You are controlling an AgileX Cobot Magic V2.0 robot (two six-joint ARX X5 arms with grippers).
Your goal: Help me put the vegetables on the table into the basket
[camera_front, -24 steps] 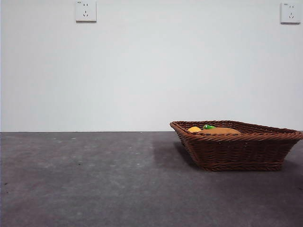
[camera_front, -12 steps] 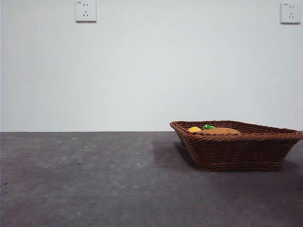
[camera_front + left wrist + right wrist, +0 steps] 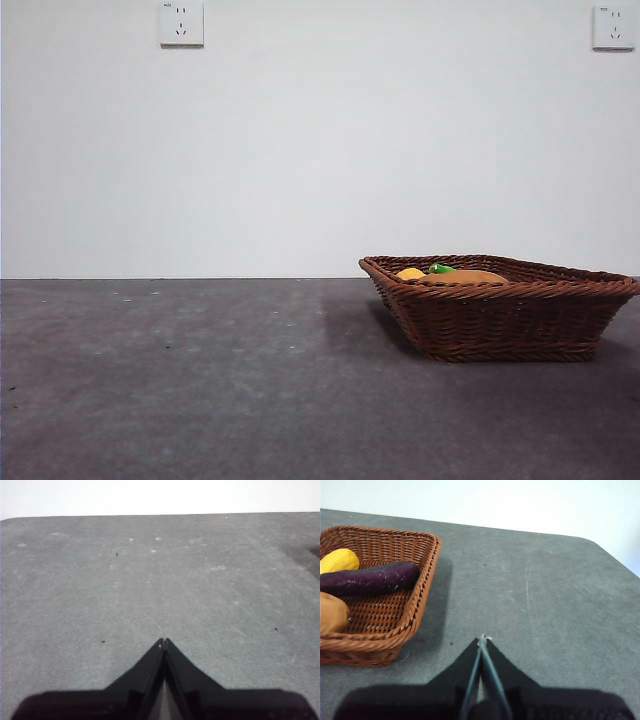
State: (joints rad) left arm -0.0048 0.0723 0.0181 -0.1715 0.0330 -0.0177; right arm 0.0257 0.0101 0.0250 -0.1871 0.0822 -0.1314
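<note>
The brown wicker basket (image 3: 500, 310) stands on the dark grey table (image 3: 200, 380) at the right. Over its rim peek the tan potato (image 3: 465, 277), the small yellow piece (image 3: 410, 273) and the green cap of the eggplant (image 3: 441, 268). The right wrist view shows the basket (image 3: 420, 595) holding the purple eggplant (image 3: 370, 578), the yellow piece (image 3: 337, 560) and an edge of the potato (image 3: 331, 612). My right gripper (image 3: 482, 640) is shut and empty, over bare table beside the basket. Shut and empty too, my left gripper (image 3: 163, 642) hangs over bare table (image 3: 150, 580).
Behind the table is a white wall with two power sockets (image 3: 181, 22) (image 3: 612, 26). The table's rounded far corner (image 3: 590, 540) lies beyond my right gripper. The table's far edge (image 3: 150, 516) runs ahead of my left gripper.
</note>
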